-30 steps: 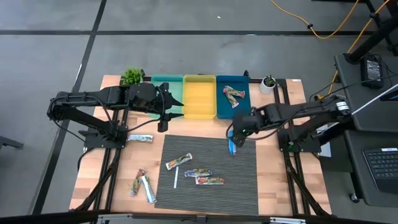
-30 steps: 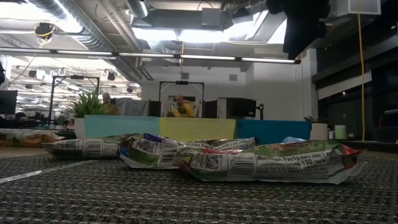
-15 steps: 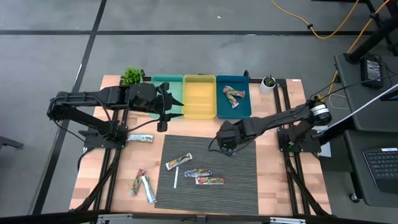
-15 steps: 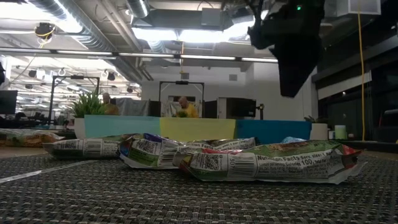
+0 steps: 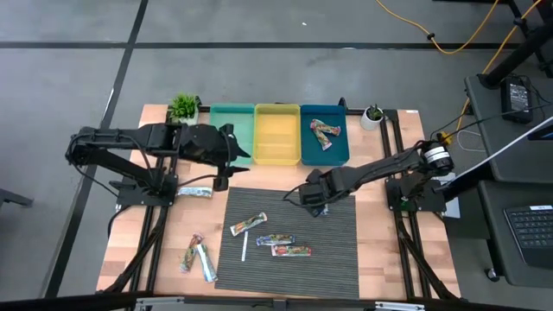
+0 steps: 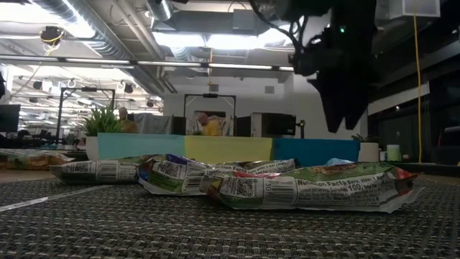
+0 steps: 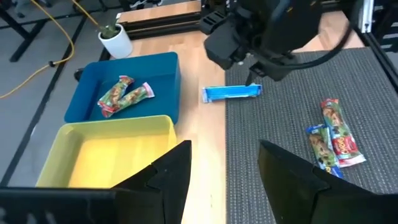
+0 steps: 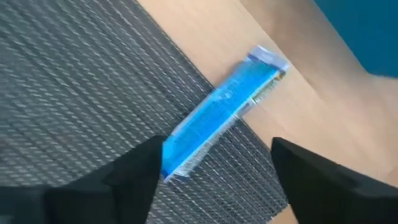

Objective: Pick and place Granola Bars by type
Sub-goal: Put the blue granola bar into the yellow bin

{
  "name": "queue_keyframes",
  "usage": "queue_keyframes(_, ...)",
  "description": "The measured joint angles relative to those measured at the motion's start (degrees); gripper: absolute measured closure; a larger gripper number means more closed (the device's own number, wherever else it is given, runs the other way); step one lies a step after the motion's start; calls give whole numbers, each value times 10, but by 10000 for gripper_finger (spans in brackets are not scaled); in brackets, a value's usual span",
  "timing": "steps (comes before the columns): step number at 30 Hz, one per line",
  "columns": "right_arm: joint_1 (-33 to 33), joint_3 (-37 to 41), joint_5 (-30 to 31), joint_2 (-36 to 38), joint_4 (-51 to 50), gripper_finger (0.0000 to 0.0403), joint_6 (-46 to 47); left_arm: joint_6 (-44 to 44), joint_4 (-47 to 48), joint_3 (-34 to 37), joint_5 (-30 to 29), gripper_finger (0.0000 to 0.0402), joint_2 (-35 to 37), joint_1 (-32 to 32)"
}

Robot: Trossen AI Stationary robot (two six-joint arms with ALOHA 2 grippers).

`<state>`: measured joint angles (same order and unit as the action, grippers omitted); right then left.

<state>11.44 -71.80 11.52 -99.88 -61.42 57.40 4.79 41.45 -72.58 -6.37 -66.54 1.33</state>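
my right gripper [image 5: 313, 199] hangs over the top right edge of the grey mat [image 5: 337, 250], fingers spread with nothing between them. the blue bar [image 8: 217, 116] lies flat below it, half on the mat, half on bare wood. my left gripper [image 7: 221, 177] waits by the green bin [image 5: 232, 130], fingers apart, holding nothing. two multicoloured bars [image 5: 325, 131] sit in the blue bin [image 5: 307, 147].

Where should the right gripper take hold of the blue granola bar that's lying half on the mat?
Grip the blue bar across its narrow middle, coming straight down. It lies flat, straddling the mat edge, so its long sides are free for the right gripper.
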Motion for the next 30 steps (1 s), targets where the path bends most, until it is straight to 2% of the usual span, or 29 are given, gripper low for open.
queue_keyframes(5, 0, 57, -13, 0, 53, 59, 24, -4, 0, 0, -1, 226, 0, 16)
queue_keyframes(13, 0, 138, -59, 0, 200, 57, 24, 3, -1, 0, -37, 226, 0, 21)
queue_keyframes(19, 0, 151, -62, 0, 215, 59, 24, 0, -1, 0, -51, 226, 0, 20)
queue_keyframes(23, 0, 151, -62, 0, 215, 85, 24, -4, -1, 0, -51, 226, 0, 21)
queue_keyframes(30, 0, 151, -62, 0, 214, 168, 24, -6, -1, 0, -51, 226, 0, 20)
